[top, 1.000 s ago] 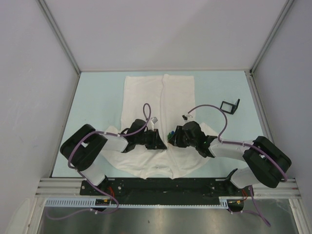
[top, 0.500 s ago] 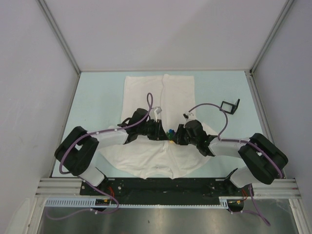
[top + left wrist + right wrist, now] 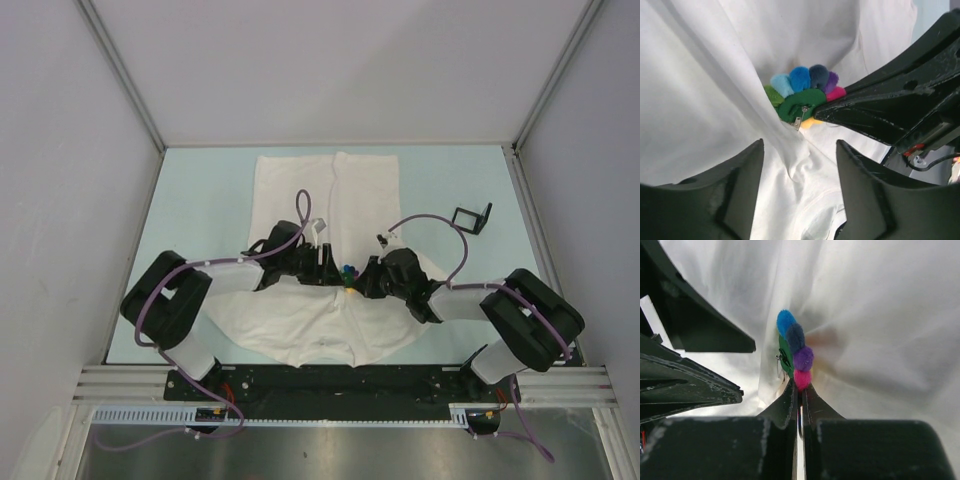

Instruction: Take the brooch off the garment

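The right pincer (image 3: 799, 389) has just closed, clamped on the rim of the brooch (image 3: 794, 351) at its 3 o'clock; the left pincer (image 3: 799, 150) has sprung apart, letting go of the shirt (image 3: 700, 85). The brooch stays pinned mid-shirt, likely ready for unfastening

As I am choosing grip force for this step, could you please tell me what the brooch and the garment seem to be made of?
The brooch: probably felt or pompom fibre, matt and fuzzy at the petal edges; its green backing looks like flat felt, with a small shiny clasp, likely metal. The garment: soft white cloth, matt, falling in loose folds.
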Action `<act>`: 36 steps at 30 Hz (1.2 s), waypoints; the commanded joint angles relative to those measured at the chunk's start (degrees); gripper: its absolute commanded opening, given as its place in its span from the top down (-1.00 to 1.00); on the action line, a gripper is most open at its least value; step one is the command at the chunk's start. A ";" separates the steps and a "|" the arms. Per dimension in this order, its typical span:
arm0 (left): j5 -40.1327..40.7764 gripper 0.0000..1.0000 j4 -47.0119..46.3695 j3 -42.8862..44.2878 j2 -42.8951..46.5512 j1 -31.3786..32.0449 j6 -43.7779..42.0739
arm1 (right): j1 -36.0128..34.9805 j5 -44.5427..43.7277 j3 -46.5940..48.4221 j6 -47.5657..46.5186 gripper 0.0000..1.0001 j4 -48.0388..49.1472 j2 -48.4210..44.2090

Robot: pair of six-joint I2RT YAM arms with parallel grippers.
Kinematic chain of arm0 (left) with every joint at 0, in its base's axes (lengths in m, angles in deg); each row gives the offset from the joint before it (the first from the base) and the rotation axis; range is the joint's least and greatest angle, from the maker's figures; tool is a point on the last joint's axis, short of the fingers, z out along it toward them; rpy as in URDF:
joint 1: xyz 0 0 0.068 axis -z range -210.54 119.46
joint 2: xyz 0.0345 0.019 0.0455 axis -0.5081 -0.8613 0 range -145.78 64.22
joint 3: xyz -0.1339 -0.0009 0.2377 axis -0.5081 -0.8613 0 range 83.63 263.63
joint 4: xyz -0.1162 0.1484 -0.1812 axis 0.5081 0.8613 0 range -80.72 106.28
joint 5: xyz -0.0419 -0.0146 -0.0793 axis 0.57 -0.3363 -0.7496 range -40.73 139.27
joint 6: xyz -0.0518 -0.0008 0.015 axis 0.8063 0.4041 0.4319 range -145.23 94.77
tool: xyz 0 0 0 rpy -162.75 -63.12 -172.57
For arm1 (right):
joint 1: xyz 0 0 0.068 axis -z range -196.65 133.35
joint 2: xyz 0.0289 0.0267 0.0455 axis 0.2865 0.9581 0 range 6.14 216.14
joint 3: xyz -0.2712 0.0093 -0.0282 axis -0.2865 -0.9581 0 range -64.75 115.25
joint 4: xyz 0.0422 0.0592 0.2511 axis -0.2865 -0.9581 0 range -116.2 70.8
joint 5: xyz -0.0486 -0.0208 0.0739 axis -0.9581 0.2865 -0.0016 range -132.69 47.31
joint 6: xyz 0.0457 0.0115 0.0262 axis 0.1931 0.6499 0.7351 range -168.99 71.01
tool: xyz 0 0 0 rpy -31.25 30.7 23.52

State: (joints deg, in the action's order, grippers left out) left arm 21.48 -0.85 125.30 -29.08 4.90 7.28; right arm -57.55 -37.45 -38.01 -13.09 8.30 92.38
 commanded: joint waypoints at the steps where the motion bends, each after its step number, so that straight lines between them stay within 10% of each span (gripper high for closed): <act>1: -3.14 -0.36 -2.26 2.27 -2.06 -0.81 -3.06 | 0.21 2.32 -1.43 -2.06 1.00 4.83 1.21; 36: -7.19 -0.06 -8.24 0.43 -7.16 -3.01 -2.72 | 2.67 6.54 -2.92 -4.17 1.00 9.32 3.68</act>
State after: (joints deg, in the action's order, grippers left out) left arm 14.48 -7.82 127.07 -37.67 2.48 4.74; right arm -55.13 -30.89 -40.04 -16.06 16.61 95.46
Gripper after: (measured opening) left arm 0.527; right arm 0.021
